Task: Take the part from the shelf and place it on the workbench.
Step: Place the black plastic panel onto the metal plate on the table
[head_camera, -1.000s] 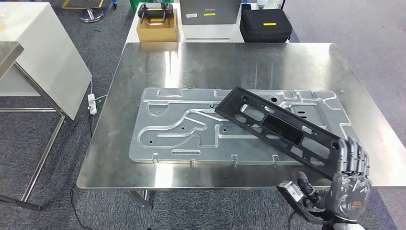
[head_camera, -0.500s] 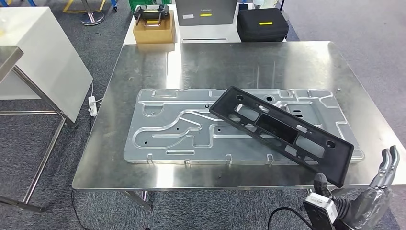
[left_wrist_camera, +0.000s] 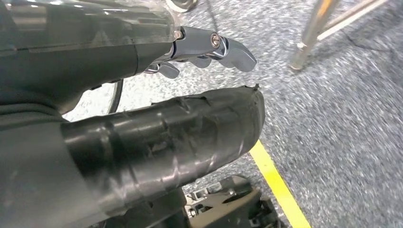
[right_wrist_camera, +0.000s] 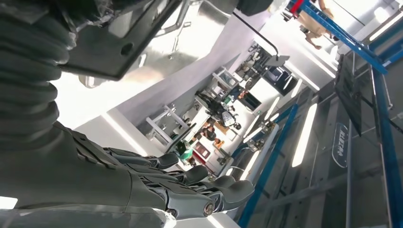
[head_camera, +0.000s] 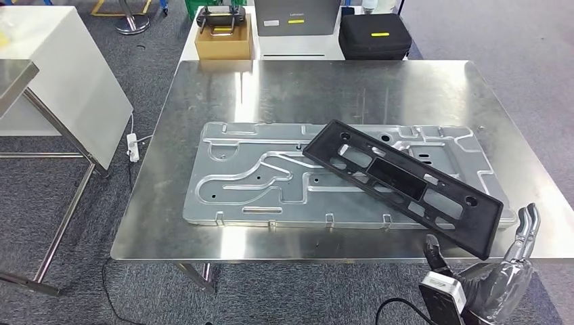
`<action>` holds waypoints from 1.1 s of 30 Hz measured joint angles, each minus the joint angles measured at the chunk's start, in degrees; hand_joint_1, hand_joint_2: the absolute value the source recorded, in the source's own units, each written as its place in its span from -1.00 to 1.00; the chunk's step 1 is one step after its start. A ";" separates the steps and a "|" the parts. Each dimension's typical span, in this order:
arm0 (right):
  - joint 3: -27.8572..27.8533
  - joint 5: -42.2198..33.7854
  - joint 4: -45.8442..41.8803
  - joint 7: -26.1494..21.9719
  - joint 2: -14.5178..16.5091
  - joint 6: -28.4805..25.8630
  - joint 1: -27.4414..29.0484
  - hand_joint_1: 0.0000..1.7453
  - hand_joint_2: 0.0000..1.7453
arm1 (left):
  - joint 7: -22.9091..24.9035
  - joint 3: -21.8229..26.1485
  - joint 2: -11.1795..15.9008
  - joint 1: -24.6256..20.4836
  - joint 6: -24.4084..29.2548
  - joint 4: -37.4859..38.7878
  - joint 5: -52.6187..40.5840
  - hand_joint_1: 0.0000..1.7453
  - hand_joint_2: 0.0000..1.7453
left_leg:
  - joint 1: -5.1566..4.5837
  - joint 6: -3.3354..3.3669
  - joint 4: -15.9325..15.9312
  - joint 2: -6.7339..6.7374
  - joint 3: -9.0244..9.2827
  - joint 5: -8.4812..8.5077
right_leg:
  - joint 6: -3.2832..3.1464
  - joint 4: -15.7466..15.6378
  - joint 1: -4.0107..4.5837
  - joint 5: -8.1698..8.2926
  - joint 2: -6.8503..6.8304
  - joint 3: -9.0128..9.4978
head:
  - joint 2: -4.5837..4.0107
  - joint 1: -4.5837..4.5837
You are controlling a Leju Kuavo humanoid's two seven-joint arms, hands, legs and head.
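Note:
The long black part (head_camera: 403,184), a flat frame with several cut-outs, lies slantwise on the embossed silver plate (head_camera: 250,179) on the steel workbench (head_camera: 325,84). Its near right corner juts past the plate toward the bench's front edge. My right hand (head_camera: 512,264) hovers below and outside that front right corner, fingers (head_camera: 526,223) stretched out and apart, holding nothing. From the right wrist, the same hand (right_wrist_camera: 142,185) is empty and a corner of the black part (right_wrist_camera: 119,42) sits clear of it. My left hand (left_wrist_camera: 157,95) hangs over the floor with fingers (left_wrist_camera: 223,47) loosely extended, empty.
Behind the workbench stand a cardboard box (head_camera: 222,37) with a dark controller, a grey case (head_camera: 296,17) and a black case (head_camera: 374,35). A white table (head_camera: 61,81) and a steel frame leg (head_camera: 61,223) are at the left. A yellow floor line (left_wrist_camera: 278,187) runs under my left hand.
My right hand has turned beside the black part, still open, below the bench's front edge. The part's near end still juts past the plate. The view shifted slightly.

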 joint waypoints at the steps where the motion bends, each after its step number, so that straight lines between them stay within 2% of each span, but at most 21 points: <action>1: 0.01 -0.13 0.08 0.07 -0.01 0.00 0.19 -1.00 1.00 | -0.02 0.00 -0.01 -0.01 0.00 0.00 0.02 -1.00 -1.00 | 0.07 0.41 -0.31 0.07 -0.08 0.39 | 0.26 1.32 -0.05 -1.18 0.06 -0.53 | 0.00 0.01; 4: 0.01 -0.52 0.49 0.34 -0.01 -0.02 0.74 -1.00 1.00 | -0.05 0.02 -0.02 -0.06 0.00 0.00 0.06 -1.00 -1.00 | -0.02 1.05 -0.47 0.25 -0.81 1.10 | 0.83 11.09 -0.32 -7.28 0.12 -4.45 | 0.00 0.02; 5: 0.01 -0.60 0.66 0.39 -0.01 -0.03 0.95 -1.00 1.00 | -0.05 0.04 -0.02 -0.02 -0.01 0.00 0.07 -1.00 -1.00 | -0.08 1.06 -0.36 0.29 -1.11 1.22 | 0.97 13.97 -0.38 -8.42 0.12 -5.49 | 0.00 0.02; 6: 0.01 -0.63 0.82 0.41 -0.01 -0.04 1.14 -1.00 1.00 | -0.05 0.05 -0.02 0.02 -0.01 0.00 0.08 -1.00 -1.00 | -0.11 1.04 -0.21 0.33 -1.39 1.31 | 1.04 14.94 -0.41 -8.45 0.11 -5.57 | 0.00 0.02; 7: 0.01 -0.65 0.95 0.42 -0.01 -0.04 1.28 -1.00 1.00 | -0.05 0.07 -0.02 0.05 -0.01 0.00 0.09 -1.00 -1.00 | -0.12 1.00 -0.01 0.34 -1.61 1.37 | 1.04 13.66 -0.44 -7.44 0.11 -4.52 | 0.00 0.02; 9: 0.00 -0.66 1.07 0.42 -0.01 -0.04 1.34 -1.00 1.00 | -0.05 0.09 -0.02 0.06 0.00 0.00 0.09 -1.00 -1.00 | -0.12 0.92 0.43 0.34 -1.89 1.38 | 0.83 6.22 -0.46 -4.24 0.10 -0.04 | 0.00 0.03; 11: -0.01 -0.69 1.13 0.42 -0.01 -0.04 1.38 -1.00 1.00 | -0.05 0.09 -0.02 0.01 0.00 0.00 0.09 -1.00 -1.00 | -0.31 0.51 0.79 0.31 -2.09 1.43 | 0.36 0.25 -0.20 -2.59 0.13 3.12 | 0.00 0.03; 13: -0.04 -0.98 1.20 0.38 0.00 -0.05 1.58 -1.00 1.00 | -0.05 0.10 -0.02 -0.03 0.01 0.00 0.10 -1.00 -1.00 | -0.43 -0.18 0.82 0.28 -2.28 1.69 | -0.20 -0.87 0.13 -2.33 0.18 3.40 | 0.00 0.01; 15: -0.15 -1.68 1.23 0.09 0.04 -0.10 1.88 -1.00 1.00 | -0.05 0.14 0.00 -0.02 0.06 0.00 0.14 -1.00 -1.00 | -0.40 -0.81 1.14 0.21 -2.55 1.45 | -0.91 -1.25 -0.06 -1.73 0.13 3.18 | 0.00 0.00; 16: -0.26 -2.15 1.22 -0.20 0.09 -0.12 2.01 -1.00 1.00 | -0.06 0.17 0.01 0.00 0.09 0.00 0.19 -1.00 -1.00 | -0.35 -1.11 2.25 0.17 -3.02 0.41 | -1.32 -1.49 -0.20 -1.37 0.06 3.05 | 0.00 -0.03; 17: -0.38 -2.62 1.22 -0.52 0.17 -0.13 2.17 -1.00 1.00 | -0.07 0.20 0.02 0.03 0.13 0.00 0.26 -1.00 -1.00 | -0.27 -1.36 4.60 0.12 -3.97 -1.42 | -1.67 -1.69 -0.33 -1.02 -0.02 2.82 | 0.00 -0.07; 19: -0.65 -3.39 1.22 -1.08 0.38 -0.10 2.60 -1.00 1.00 | -0.07 0.28 0.03 0.08 0.15 0.00 0.45 -1.00 -1.00 | -0.01 -1.77 11.66 0.10 -6.64 -5.89 | -2.02 -1.62 -0.28 -0.57 -0.15 2.12 | 0.00 -0.13; 20: -0.78 -3.65 1.23 -1.23 0.49 -0.06 2.83 -1.00 1.00 | -0.07 0.34 0.03 0.10 0.15 0.00 0.53 -1.00 -1.00 | 0.08 -1.90 14.81 0.11 -7.71 -7.35 | -2.04 -1.50 -0.24 -0.38 -0.19 1.72 | 0.00 -0.13; 21: -0.91 -3.81 1.23 -1.33 0.58 -0.02 3.02 -1.00 1.00 | -0.07 0.42 0.03 0.13 0.16 0.00 0.58 -1.00 -1.00 | 0.15 -1.98 16.20 0.12 -7.90 -7.71 | -2.00 -1.34 -0.24 -0.22 -0.21 1.33 | 0.00 -0.14; 22: -1.04 -3.96 1.23 -1.38 0.66 0.02 3.17 -1.00 1.00 | -0.05 0.48 0.03 0.15 0.17 0.00 0.62 -1.00 -1.00 | 0.22 -2.01 15.45 0.13 -7.03 -7.02 | -1.92 -1.14 -0.26 -0.08 -0.22 0.99 | 0.00 -0.14; 24: -1.22 -4.17 1.23 -1.49 0.79 0.05 3.34 -1.00 1.00 | 0.01 0.55 0.05 0.14 0.25 0.00 0.66 -1.00 -1.00 | 0.32 -1.86 8.45 0.12 -2.64 -3.95 | -1.68 -0.69 -0.31 0.12 -0.19 0.49 | 0.00 -0.14; 26: -1.29 -4.32 1.23 -1.61 0.92 0.09 3.39 -1.00 1.00 | 0.08 0.58 0.06 0.04 0.33 0.00 0.68 -1.00 -1.00 | 0.21 -1.56 2.05 0.09 0.75 -2.13 | -1.26 -0.23 -0.15 0.32 -0.16 0.11 | 0.00 -0.13; 28: -1.30 -4.38 1.23 -1.72 1.00 0.14 3.38 -1.00 1.00 | 0.11 0.60 0.07 0.04 0.38 0.00 0.68 -1.00 -1.00 | 0.01 -1.13 0.60 0.07 1.11 -1.81 | -0.57 -0.17 0.00 0.71 -0.15 -0.11 | 0.00 -0.11; 30: -1.30 -4.40 1.23 -1.77 1.04 0.14 3.44 -1.00 1.00 | 0.12 0.62 0.07 0.14 0.40 0.00 0.69 -1.00 -1.00 | 0.05 -0.35 0.26 0.18 0.92 -1.03 | 0.22 -0.16 -0.17 0.79 -0.08 -0.26 | 0.00 -0.09; 31: -1.31 -4.41 1.23 -1.79 1.05 0.13 3.47 -1.00 1.00 | 0.13 0.63 0.08 0.13 0.42 0.00 0.69 -1.00 -1.00 | 0.07 0.12 0.04 0.29 0.74 -0.57 | 0.53 0.57 -0.28 -0.09 -0.03 -0.60 | 0.00 -0.08; 33: -1.34 -4.47 1.23 -1.81 1.06 0.11 3.54 -1.00 1.00 | 0.18 0.64 0.07 0.03 0.48 0.00 0.68 -1.00 -1.00 | 0.10 0.87 -0.20 0.51 0.04 0.34 | 0.92 5.32 -0.41 -4.28 0.04 -2.43 | 0.00 -0.06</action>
